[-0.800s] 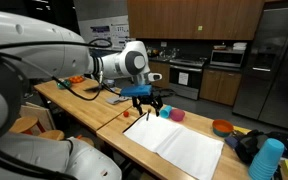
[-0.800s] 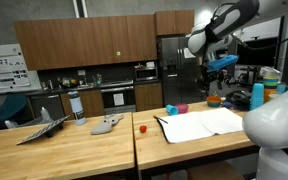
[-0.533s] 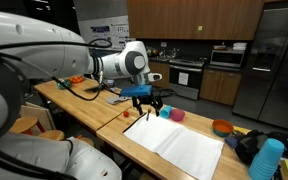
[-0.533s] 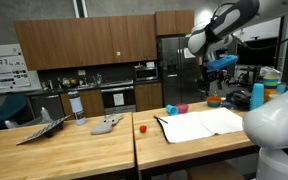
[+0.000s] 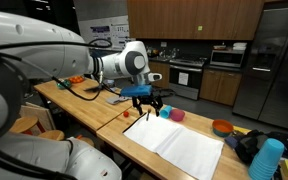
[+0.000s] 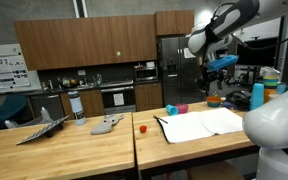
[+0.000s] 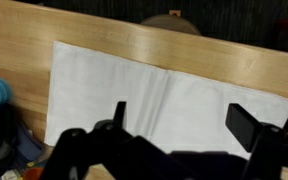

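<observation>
Nothing moved since earlier frame. I hold gripper [image 5: 147, 103] above white cloth [image 7: 154, 100]; fingers wide, empty. Cloth flat on counter [image 7: 104, 35], untouched; nothing picked up yet.

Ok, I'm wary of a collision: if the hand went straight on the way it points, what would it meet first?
Most likely the white sheet on the wooden table: the wrist view shows it straight ahead of the open hand, distance unclear.

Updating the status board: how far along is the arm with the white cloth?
Done: nothing shows; the white cloth lies spread flat on the wooden table. In hand: the gripper hangs open above it, holding nothing. Left: descent, contact and any grasp are not yet made.
</observation>
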Robot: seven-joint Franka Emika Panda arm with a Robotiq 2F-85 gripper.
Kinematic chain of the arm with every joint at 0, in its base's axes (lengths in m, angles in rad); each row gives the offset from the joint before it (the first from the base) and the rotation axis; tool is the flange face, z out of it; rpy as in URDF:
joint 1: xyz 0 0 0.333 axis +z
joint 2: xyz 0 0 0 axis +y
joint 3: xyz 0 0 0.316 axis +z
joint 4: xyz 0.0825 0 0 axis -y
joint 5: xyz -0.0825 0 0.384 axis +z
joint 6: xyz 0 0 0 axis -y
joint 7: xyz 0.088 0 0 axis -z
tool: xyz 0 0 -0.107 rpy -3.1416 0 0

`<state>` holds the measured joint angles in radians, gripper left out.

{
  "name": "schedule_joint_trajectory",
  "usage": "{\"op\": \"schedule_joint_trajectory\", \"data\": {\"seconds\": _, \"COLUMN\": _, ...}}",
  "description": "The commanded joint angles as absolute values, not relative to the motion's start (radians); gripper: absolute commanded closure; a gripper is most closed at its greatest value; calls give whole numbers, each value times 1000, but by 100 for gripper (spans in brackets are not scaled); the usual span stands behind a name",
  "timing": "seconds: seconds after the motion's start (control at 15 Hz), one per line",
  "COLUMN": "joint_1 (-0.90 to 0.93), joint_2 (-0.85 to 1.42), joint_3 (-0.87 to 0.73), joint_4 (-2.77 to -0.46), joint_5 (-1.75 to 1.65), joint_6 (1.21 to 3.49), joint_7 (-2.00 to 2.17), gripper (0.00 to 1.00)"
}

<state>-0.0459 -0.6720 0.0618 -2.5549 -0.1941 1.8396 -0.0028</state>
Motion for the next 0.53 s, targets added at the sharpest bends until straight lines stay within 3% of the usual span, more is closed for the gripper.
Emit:
{"op": "schedule_joint_trajectory", "data": {"seconds": 0.0, "joint_1": -30, "joint_2": -671, "joint_3": 49, "joint_4": -2553, "joint_5": -202, "joint_6": 1836, "joint_7": 5, "gripper": 0}}
{"op": "schedule_joint_trajectory", "data": {"seconds": 0.47, "joint_1": -94, "joint_2": -532, "joint_3": 0, "joint_4": -2485, "joint_5": -338, "joint_6": 1898, "joint_7": -7, "gripper": 0}}
